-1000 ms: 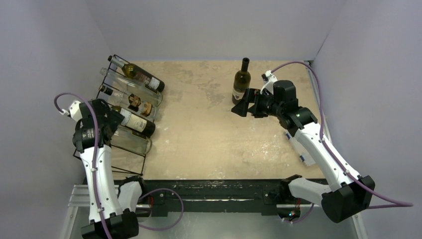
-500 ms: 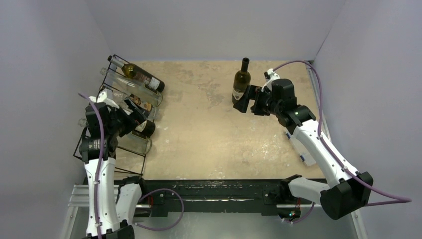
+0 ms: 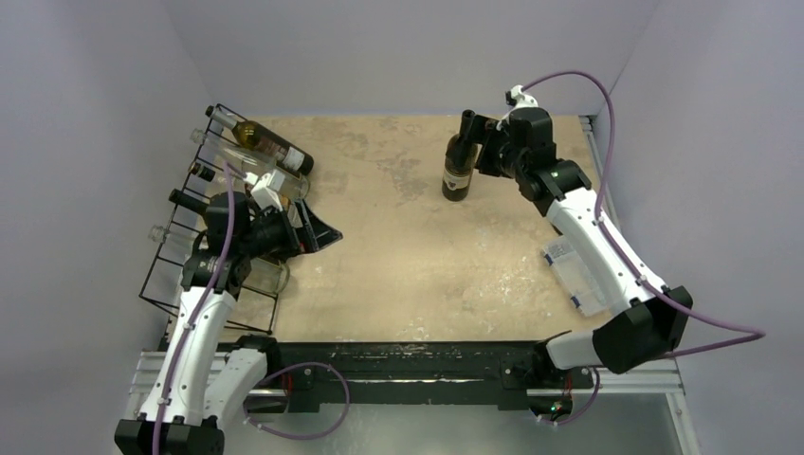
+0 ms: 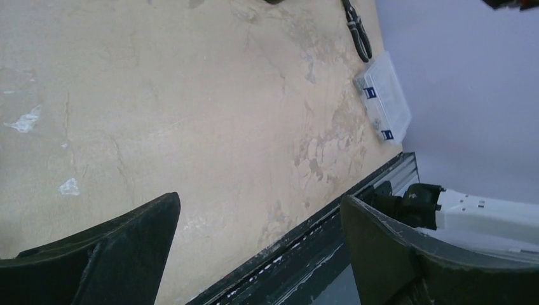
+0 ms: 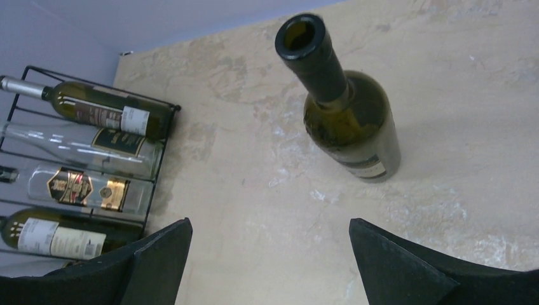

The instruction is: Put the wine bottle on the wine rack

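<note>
The wine bottle (image 3: 457, 172), dark green with its mouth uncorked, stands upright at the back of the table; the right wrist view shows it (image 5: 349, 117) from above. My right gripper (image 3: 482, 142) is open beside the bottle's neck, on its right. In its own view the fingers (image 5: 270, 222) are spread over bare table, and the bottle stands beyond their tips. The black wire wine rack (image 3: 171, 248) stands at the left edge with several bottles lying in it (image 5: 89, 152). My left gripper (image 3: 319, 229) hangs open and empty (image 4: 260, 198) just right of the rack.
A clear plastic parts box (image 3: 576, 275) lies under the right forearm near the right edge, also visible in the left wrist view (image 4: 384, 105). A black hand tool (image 4: 358, 28) lies beyond it. The table's black front rail (image 4: 318, 229) runs beneath the left gripper's view.
The left arm has swung off the rack, rightward over the table. The right gripper has risen from the bottle's shoulder to neck height and moved toward the back. The bottle has stayed put.
</note>
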Controlling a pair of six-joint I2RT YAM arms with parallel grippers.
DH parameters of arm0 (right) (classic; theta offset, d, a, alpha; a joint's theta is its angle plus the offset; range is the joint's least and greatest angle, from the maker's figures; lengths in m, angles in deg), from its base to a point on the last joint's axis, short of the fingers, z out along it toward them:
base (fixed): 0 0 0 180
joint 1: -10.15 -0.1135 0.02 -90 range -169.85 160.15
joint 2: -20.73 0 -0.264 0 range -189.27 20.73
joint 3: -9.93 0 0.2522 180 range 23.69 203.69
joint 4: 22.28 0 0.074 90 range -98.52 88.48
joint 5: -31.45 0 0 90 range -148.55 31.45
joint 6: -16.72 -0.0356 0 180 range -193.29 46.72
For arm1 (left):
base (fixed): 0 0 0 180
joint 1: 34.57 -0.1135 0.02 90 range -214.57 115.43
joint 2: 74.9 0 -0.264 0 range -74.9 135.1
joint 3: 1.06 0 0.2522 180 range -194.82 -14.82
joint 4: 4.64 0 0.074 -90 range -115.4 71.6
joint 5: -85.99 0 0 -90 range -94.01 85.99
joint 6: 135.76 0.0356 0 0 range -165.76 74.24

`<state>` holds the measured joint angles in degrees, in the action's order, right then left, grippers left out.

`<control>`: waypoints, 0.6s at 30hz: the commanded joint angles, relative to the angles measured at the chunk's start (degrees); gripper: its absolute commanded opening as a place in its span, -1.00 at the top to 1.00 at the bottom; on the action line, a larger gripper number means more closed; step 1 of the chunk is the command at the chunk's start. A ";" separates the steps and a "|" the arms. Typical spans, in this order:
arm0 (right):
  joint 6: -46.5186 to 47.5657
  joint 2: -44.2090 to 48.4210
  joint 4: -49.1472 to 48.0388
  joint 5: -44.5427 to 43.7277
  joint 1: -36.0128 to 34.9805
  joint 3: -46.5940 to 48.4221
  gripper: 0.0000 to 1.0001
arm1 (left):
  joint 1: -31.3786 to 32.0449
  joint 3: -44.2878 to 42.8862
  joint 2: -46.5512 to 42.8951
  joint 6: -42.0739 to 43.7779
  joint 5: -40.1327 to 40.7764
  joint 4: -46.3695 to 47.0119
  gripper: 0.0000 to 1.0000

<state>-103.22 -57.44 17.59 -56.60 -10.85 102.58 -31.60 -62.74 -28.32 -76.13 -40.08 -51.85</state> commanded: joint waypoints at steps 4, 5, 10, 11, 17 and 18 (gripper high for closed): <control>1.33 -7.13 -1.18 -9.37 0.07 10.73 -0.95 | 3.77 0.65 -3.25 5.16 -4.10 4.55 -0.94; 1.84 -8.10 -1.49 -10.69 0.02 11.92 -0.95 | 3.99 0.52 -3.78 5.65 -3.51 3.94 -0.94; 4.80 -11.82 -2.43 -16.43 0.10 16.20 -0.96 | 4.53 0.79 -5.89 7.02 -0.19 1.98 -0.94; 5.56 -12.41 -2.94 -17.17 0.11 16.58 -0.96 | 4.58 0.73 -6.09 7.10 0.19 1.88 -0.94; 7.29 -16.72 -5.47 -19.55 0.32 18.75 -0.95 | 5.49 0.28 -5.92 7.63 0.94 1.41 -0.94; 7.66 -17.31 -6.02 -19.61 0.27 18.86 -0.94 | 5.76 0.26 -5.85 7.68 0.92 1.45 -0.94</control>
<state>-98.19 -73.13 15.36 -72.82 -10.78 118.62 -26.99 -61.84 -34.24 -70.14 -39.69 -50.91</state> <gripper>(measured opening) 0.979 0.973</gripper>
